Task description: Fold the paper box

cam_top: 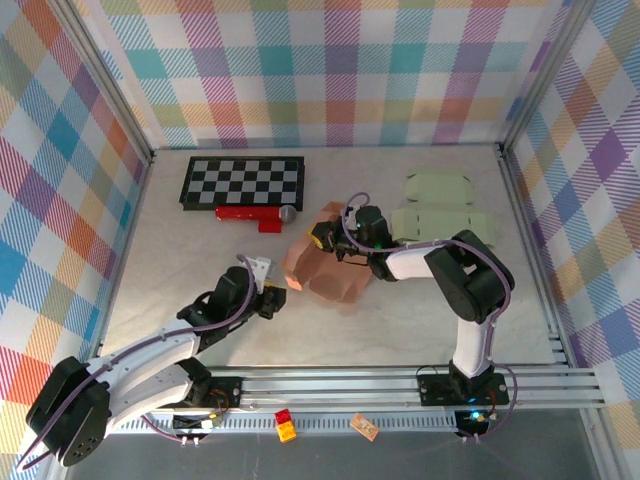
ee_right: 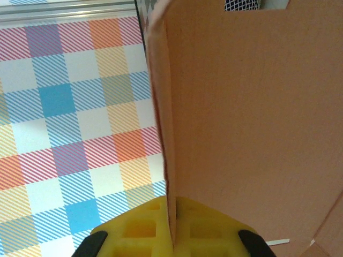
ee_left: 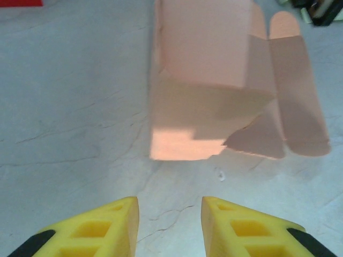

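The box (cam_top: 322, 268) is salmon-pink card, half raised from its flat blank. It sits near the middle of the table (cam_top: 430, 320) between the two grippers, just in front of a red object (cam_top: 250, 213) and left of some pale green blanks (cam_top: 440, 205). In the left wrist view the box (ee_left: 206, 48) shows as a squarish sleeve with a smooth top face running away from the camera. Its near end slopes down to the table as a flap whose lowest strip is brightly lit, and the folds look soft rather than crisp. To the right of the sleeve two long panels with rounded far ends lie side by side, low on the table, the nearer one partly shaded by the sleeve. The left gripper (cam_top: 272, 299) is low over the table just short of that near end. Its yellow fingers (ee_left: 115, 222) stand apart with bare table between them, holding nothing and clear of the card. The right gripper (cam_top: 326, 238) is at the far side of the box. Its wrist view shows the box (ee_right: 252, 107) as an upright pink sheet, its left edge running straight down into the seam between the yellow fingers (ee_right: 139, 230), which are pressed together on the card. Beyond that sheet is the plaid wall (ee_right: 69, 107). A checkerboard (cam_top: 243, 181) lies at the back left, well apart from the box.
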`<action>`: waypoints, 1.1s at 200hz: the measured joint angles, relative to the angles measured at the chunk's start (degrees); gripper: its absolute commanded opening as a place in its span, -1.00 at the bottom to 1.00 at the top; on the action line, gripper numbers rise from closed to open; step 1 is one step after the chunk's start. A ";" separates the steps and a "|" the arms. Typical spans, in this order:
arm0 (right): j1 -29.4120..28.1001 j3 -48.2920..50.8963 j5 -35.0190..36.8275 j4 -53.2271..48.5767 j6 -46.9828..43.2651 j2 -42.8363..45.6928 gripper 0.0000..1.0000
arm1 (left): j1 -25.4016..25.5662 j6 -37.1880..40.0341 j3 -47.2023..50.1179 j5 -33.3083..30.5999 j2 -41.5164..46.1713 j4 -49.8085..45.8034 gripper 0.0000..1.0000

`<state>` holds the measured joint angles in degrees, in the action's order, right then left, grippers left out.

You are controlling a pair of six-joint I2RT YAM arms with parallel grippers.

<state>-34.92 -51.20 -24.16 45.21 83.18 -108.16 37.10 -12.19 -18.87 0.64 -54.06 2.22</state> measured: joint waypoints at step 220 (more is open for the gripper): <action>4.11 -2.84 -10.84 -5.46 -1.53 0.66 -1.00 | -4.31 11.85 -8.22 15.85 -21.11 14.01 -0.35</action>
<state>-30.81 -54.04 -35.00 39.75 81.65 -107.50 32.80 -0.34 -27.09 16.49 -75.18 16.23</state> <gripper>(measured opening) 0.065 0.334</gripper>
